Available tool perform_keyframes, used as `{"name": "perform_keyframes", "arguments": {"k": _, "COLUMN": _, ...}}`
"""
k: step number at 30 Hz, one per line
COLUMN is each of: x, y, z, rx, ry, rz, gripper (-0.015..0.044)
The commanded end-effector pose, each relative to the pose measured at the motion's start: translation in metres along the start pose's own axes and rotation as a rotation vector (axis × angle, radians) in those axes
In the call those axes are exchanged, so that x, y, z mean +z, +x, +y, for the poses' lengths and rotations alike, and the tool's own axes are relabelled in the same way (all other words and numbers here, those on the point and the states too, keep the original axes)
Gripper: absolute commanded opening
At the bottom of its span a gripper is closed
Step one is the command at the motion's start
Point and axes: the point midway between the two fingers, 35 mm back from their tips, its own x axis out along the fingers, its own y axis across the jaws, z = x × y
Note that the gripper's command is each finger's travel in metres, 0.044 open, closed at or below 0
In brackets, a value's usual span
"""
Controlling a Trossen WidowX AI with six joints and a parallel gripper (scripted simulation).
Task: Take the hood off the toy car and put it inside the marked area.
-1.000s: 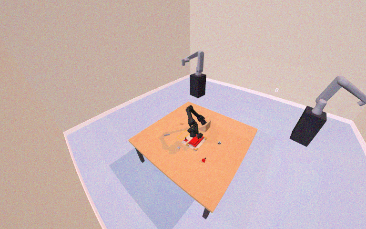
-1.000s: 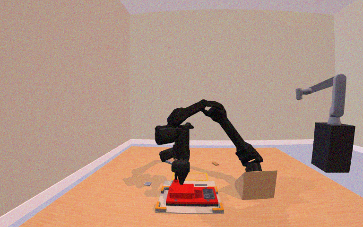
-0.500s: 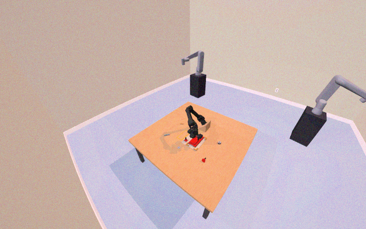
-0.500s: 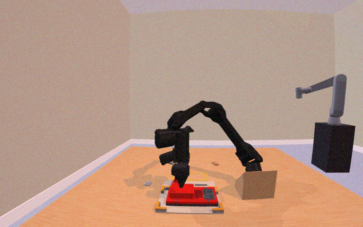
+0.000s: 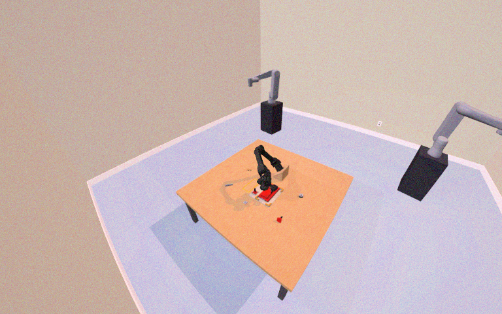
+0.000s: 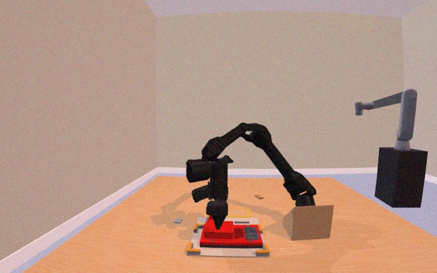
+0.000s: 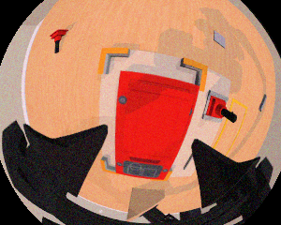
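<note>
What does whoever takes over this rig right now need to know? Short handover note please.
Claw: open, nothing between the fingers, pointing straight down over the raised end of the red toy car. Whether the tips touch it cannot be told.
Toy car: sits on its grey base plate with orange corners, hood in place on the car.
Marked area: yellow outline on the table just behind the car, nothing inside it.
Done: approach only.
Left: close on the hood, lift it off, set it inside the yellow outline, open and back away so the claw touches nothing.
</note>
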Motion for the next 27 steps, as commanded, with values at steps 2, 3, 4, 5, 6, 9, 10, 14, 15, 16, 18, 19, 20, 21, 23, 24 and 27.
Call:
{"name": "perform_keyframes", "arguments": {"k": 2, "x": -0.001, "y": 0.007, "z": -0.002, "rx": -0.006, "ry": -0.007, "rz": 0.004, "gripper": 0.0440}}
{"name": "perform_keyframes", "arguments": {"k": 3, "x": -0.001, "y": 0.008, "z": -0.002, "rx": -0.006, "ry": -0.007, "rz": 0.004, "gripper": 0.0440}}
{"name": "perform_keyframes", "arguments": {"k": 4, "x": -0.001, "y": 0.009, "z": -0.002, "rx": -0.006, "ry": -0.007, "rz": 0.004, "gripper": 0.0440}}
{"name": "perform_keyframes", "arguments": {"k": 5, "x": -0.001, "y": 0.009, "z": -0.002, "rx": -0.007, "ry": -0.007, "rz": 0.004, "gripper": 0.0440}}
{"name": "perform_keyframes", "arguments": {"k": 6, "x": -0.001, "y": 0.010, "z": -0.002, "rx": -0.007, "ry": -0.007, "rz": 0.004, "gripper": 0.0440}}
{"name": "perform_keyframes", "arguments": {"k": 9, "x": -0.001, "y": 0.013, "z": -0.003, "rx": -0.007, "ry": -0.007, "rz": 0.004, "gripper": 0.0440}}
{"name": "perform_keyframes", "arguments": {"k": 10, "x": -0.001, "y": 0.014, "z": -0.003, "rx": -0.007, "ry": -0.007, "rz": 0.004, "gripper": 0.0440}}
{"name": "perform_keyframes", "arguments": {"k": 14, "x": -0.001, "y": 0.017, "z": -0.003, "rx": -0.007, "ry": -0.007, "rz": 0.004, "gripper": 0.0440}}
{"name": "perform_keyframes", "arguments": {"k": 15, "x": -0.001, "y": 0.018, "z": -0.003, "rx": -0.007, "ry": -0.007, "rz": 0.004, "gripper": 0.0440}}
{"name": "perform_keyframes", "arguments": {"k": 16, "x": -0.001, "y": 0.018, "z": -0.003, "rx": -0.008, "ry": -0.007, "rz": 0.004, "gripper": 0.0440}}
{"name": "perform_keyframes", "arguments": {"k": 18, "x": -0.001, "y": 0.018, "z": -0.003, "rx": -0.008, "ry": -0.007, "rz": 0.004, "gripper": 0.0440}}
{"name": "perform_keyframes", "arguments": {"k": 19, "x": -0.001, "y": 0.018, "z": -0.003, "rx": -0.008, "ry": -0.007, "rz": 0.004, "gripper": 0.0440}}
{"name": "perform_keyframes", "arguments": {"k": 20, "x": -0.001, "y": 0.018, "z": -0.003, "rx": -0.008, "ry": -0.007, "rz": 0.004, "gripper": 0.0440}}
{"name": "perform_keyframes", "arguments": {"k": 21, "x": -0.001, "y": 0.018, "z": -0.003, "rx": -0.008, "ry": -0.007, "rz": 0.004, "gripper": 0.0440}}
{"name": "perform_keyframes", "arguments": {"k": 23, "x": -0.001, "y": 0.019, "z": -0.003, "rx": -0.008, "ry": -0.007, "rz": 0.004, "gripper": 0.0440}}
{"name": "perform_keyframes", "arguments": {"k": 24, "x": -0.001, "y": 0.020, "z": -0.003, "rx": -0.008, "ry": -0.007, "rz": 0.004, "gripper": 0.0440}}
{"name": "perform_keyframes", "arguments": {"k": 27, "x": -0.001, "y": 0.021, "z": -0.003, "rx": -0.008, "ry": -0.007, "rz": 0.004, "gripper": 0.0440}}
